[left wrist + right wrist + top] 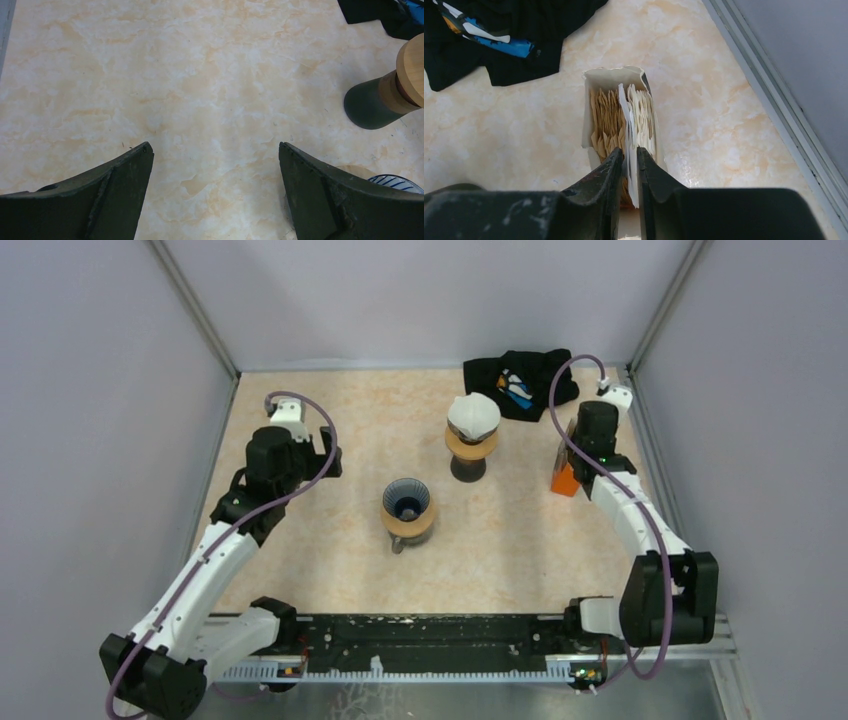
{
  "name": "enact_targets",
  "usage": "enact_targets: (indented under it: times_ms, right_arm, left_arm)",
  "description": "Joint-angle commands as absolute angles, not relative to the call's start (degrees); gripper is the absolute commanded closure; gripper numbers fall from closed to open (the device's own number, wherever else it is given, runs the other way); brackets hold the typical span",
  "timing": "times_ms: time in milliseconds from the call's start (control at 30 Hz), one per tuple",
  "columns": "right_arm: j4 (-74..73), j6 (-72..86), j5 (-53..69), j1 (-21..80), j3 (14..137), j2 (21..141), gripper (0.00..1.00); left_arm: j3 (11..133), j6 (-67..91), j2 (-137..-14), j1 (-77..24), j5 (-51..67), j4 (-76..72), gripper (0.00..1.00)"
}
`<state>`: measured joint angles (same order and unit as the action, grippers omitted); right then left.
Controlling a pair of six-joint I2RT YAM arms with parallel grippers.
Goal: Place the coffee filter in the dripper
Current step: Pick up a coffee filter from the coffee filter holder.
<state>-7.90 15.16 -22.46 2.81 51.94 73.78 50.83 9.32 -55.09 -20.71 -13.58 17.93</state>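
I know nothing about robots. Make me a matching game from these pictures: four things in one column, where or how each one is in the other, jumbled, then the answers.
Things:
1. left gripper
2. right gripper
3. black cloth
4. striped dripper

Places or states:
A. crumpled at the far edge of the table
B. middle of the table, no filter in it
C. closed on a white paper filter in the box
D. wide open over bare table

Pairs: 1-D, 2-C, 3-A, 4-B
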Motion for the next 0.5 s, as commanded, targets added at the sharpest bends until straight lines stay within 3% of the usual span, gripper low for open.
enact_targets:
  times_ms: [0,133,467]
  right_arm:
    - [-4.8,15.2,-23.2,2.3,51.9,73.5,0.86]
    - [-6.0,15.0,-23.1,2.3,52.5,72.6,1.0]
    - [-11.3,13.1,-22.0,2.3,55.6,69.3,1.0]
  left_arm:
    - [50.4,8.9,-55.2,-20.3,-14.0,16.1,0.01]
    - [50.4,8.9,-55.4,-20.3,-13.9,16.1,0.0]
    - [50.4,8.9,-55.9,-20.2,-13.2,16.1,0.01]
